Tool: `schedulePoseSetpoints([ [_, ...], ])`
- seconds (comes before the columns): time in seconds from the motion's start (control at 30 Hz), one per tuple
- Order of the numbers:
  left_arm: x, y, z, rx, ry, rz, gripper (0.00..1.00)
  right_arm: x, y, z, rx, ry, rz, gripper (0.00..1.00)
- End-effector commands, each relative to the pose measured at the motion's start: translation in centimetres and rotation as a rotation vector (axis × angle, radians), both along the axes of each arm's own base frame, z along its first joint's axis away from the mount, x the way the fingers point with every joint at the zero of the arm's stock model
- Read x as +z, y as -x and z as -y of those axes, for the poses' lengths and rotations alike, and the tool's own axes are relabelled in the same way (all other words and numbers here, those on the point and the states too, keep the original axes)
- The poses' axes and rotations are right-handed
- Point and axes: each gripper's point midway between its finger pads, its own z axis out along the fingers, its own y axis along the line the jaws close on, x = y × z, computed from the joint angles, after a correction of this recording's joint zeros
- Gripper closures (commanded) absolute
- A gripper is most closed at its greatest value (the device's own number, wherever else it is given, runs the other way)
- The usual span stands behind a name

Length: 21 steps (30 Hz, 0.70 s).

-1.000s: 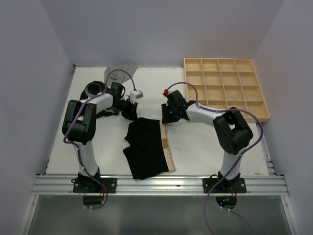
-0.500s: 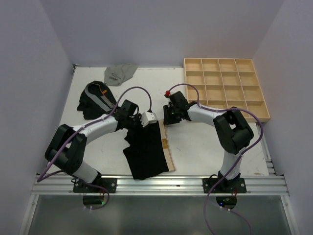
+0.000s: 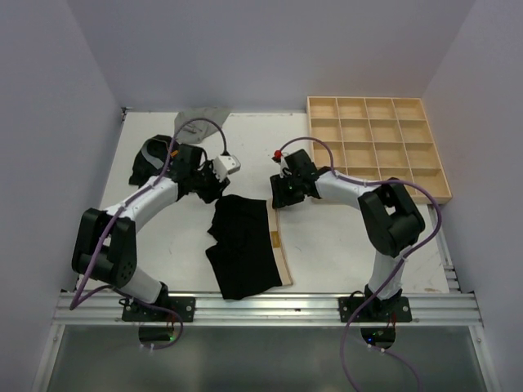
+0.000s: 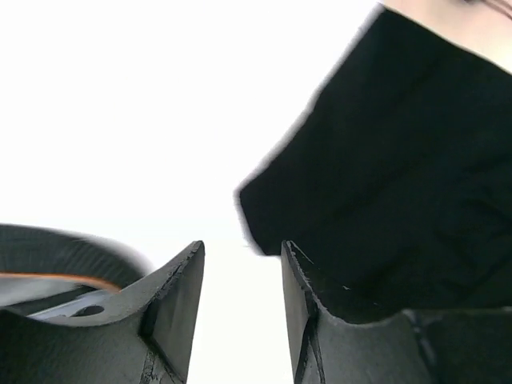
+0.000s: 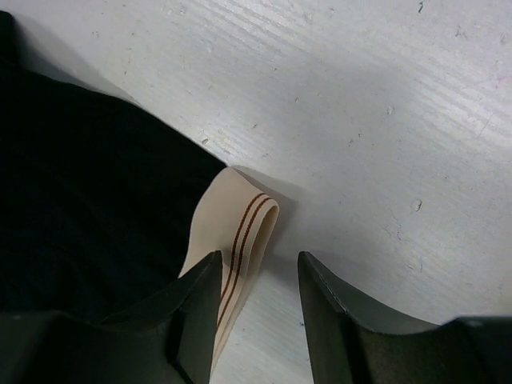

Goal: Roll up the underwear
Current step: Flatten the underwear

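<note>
The left hand [image 4: 240, 254] and right hand [image 5: 258, 268] are hovering part-open and empty at the upper corners of the underwear [image 3: 245, 249]; its length is running down the frame, waistband [image 5: 238, 234] nearest the right.

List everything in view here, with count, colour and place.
black underwear with tan waistband: one, black and tan, spread flat mid-table between the arms.
black underwear with grey waistband: one, black and grey, bunched at far left.
grey underwear: one, grey, far edge, left of centre.
wooden grid tray: one, pale wood, far right corner.
table: one, white, under everything.
left gripper: one, black, open, beside the spread pair's far left corner.
right gripper: one, black, open, at the tan waistband's far end.
</note>
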Motion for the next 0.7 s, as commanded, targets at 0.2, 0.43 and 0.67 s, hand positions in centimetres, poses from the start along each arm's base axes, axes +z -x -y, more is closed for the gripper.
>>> schedulePoseSetpoints([
  [0.2, 4.1, -2.8, 0.8, -0.089, 0.11, 0.021, 0.51, 3.1, -3.5, -0.5, 0.077, -0.076, 0.042, 0.53],
  [0.43, 1.7, -3.7, 2.5, -0.142, 0.181, -0.147, 0.49, 1.5, -3.3, -1.7, 0.118, -0.131, -0.068, 0.55],
  [0.67, 0.6, -4.4, 2.9, -0.259, 0.264, -0.251, 0.46, -0.2, -1.6, -2.3, 0.155, -0.174, -0.169, 0.54],
])
